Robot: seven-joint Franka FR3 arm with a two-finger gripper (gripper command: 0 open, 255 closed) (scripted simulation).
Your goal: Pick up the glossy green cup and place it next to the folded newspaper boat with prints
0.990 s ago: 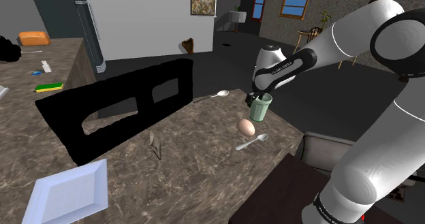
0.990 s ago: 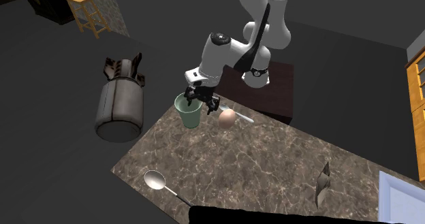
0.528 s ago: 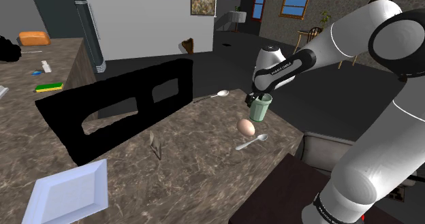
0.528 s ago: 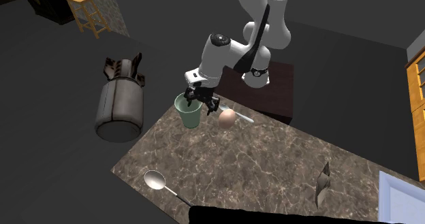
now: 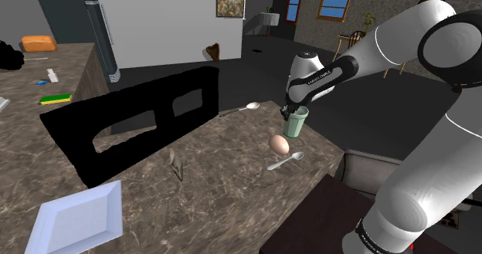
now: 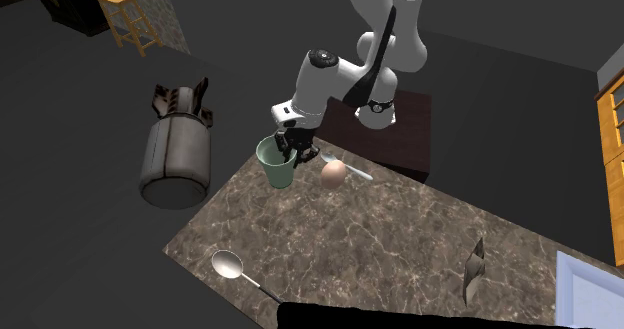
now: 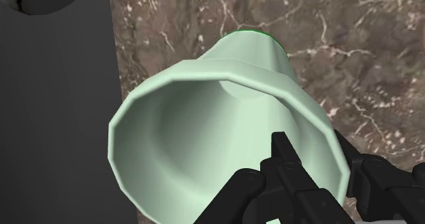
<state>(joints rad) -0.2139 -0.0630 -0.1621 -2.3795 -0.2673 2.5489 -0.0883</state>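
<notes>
The pale green cup [image 5: 294, 123] [image 6: 277, 165] [image 7: 204, 134] stands upright near the far corner of the marbled brown counter [image 5: 224, 191]. My black gripper [image 5: 290, 110] [image 6: 292, 148] [image 7: 317, 156] comes down on its rim and is shut on the wall, one finger inside and one outside. The folded newspaper boat [image 5: 177, 165] [image 6: 475, 268] stands well away from the cup, toward the middle of the counter in the shoulder view.
An egg [image 5: 280, 144] [image 6: 334, 171] lies right beside the cup, with a spoon [image 5: 284, 162] just past it. A second spoon [image 5: 242, 108] [image 6: 235, 269], a black box frame [image 5: 131, 121] and a white plate [image 5: 77, 218] are also on the counter. The counter edge runs close behind the cup.
The fingers have shut onto the cup's rim; before they stood open around it. The arm and cup have stayed in place.
</notes>
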